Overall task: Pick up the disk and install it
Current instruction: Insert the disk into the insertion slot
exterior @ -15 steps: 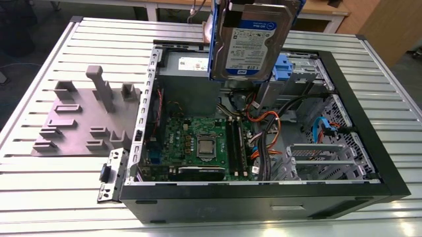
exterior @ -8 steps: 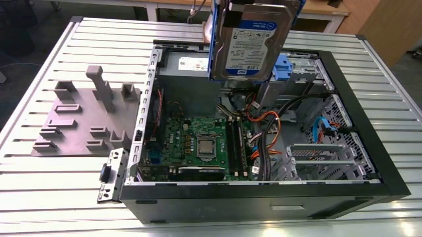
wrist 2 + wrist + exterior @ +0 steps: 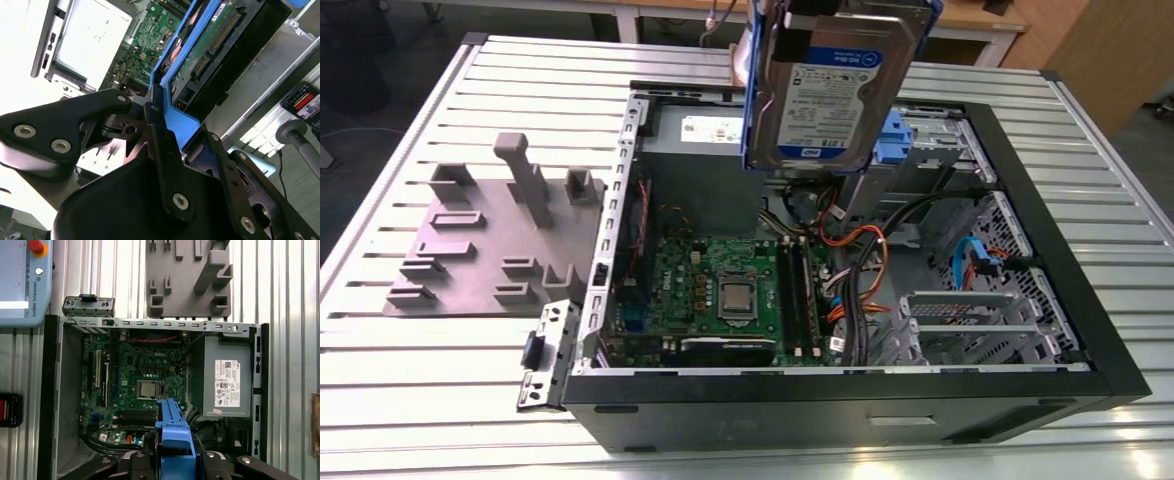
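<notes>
- The disk (image 3: 834, 90) hung upright on end above the open computer case (image 3: 1067, 330), with its white-and-blue label facing the exterior camera.
- The gripper (image 3: 160, 125) held the disk from above. In the second wrist view its black fingers (image 3: 155, 117) were clamped against the end tab of the blue carrier (image 3: 175, 122).
- In the first wrist view the same blue carrier end sat between the two finger linkages.
- The disk's lower edge appeared over the far part of the case, to the exterior view's right of the grey power supply (image 3: 707, 130) and beside a blue drive bracket (image 3: 891, 135). No contact with either could be seen.
- The case lay on its side, open upward, on a slatted aluminium table (image 3: 440, 380).
- Inside were the green motherboard (image 3: 707, 265) with its processor (image 3: 735, 297) exposed, and orange cables (image 3: 854, 245) nearer the exterior view's right.
- A grey fixture plate (image 3: 494, 240) with raised blocks lay on the table at the exterior view's left of the case, close to its wall.
- A teach pendant (image 3: 22, 280) with a red button lay beside the case in the first wrist view.
</notes>
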Robot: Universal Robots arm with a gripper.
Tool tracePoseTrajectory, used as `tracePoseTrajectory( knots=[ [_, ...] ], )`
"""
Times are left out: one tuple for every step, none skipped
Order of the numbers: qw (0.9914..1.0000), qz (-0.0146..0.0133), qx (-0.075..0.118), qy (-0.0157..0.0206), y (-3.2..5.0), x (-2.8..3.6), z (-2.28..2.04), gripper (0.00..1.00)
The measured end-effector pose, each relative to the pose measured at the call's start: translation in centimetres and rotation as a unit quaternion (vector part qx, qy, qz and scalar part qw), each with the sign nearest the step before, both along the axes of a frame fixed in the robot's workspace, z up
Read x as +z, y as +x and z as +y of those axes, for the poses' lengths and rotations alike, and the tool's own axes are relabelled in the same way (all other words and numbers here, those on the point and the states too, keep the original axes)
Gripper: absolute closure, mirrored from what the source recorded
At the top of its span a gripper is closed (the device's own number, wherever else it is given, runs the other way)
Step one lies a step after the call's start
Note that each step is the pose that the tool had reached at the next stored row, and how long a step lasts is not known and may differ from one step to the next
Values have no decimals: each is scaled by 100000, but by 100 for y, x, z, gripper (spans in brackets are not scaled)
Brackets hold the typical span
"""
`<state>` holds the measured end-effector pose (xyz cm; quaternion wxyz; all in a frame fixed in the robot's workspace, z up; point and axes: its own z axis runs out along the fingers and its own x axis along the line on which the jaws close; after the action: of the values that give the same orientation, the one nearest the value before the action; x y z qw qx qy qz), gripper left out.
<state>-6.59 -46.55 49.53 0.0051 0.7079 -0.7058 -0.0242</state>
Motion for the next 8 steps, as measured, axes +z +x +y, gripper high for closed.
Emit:
tracePoseTrajectory(
  knots=[
    [100000, -1, -2, -1, 0, 0, -21, 63],
    [100000, 5, -1, -9, 0, 0, -42, 63],
    [100000, 2, 2, -7, 0, -1, -65, 63],
    [100000, 3, 1, -8, 0, -2, -87, 63],
    [100000, 2, 2, -4, 0, -3, -109, 63],
    [100000, 2, 2, -4, 0, -5, -130, 63],
    [100000, 0, 1, 0, 0, -7, -148, 63],
    [100000, 1, 0, -5, 0, -7, -164, 63]
  ],
)
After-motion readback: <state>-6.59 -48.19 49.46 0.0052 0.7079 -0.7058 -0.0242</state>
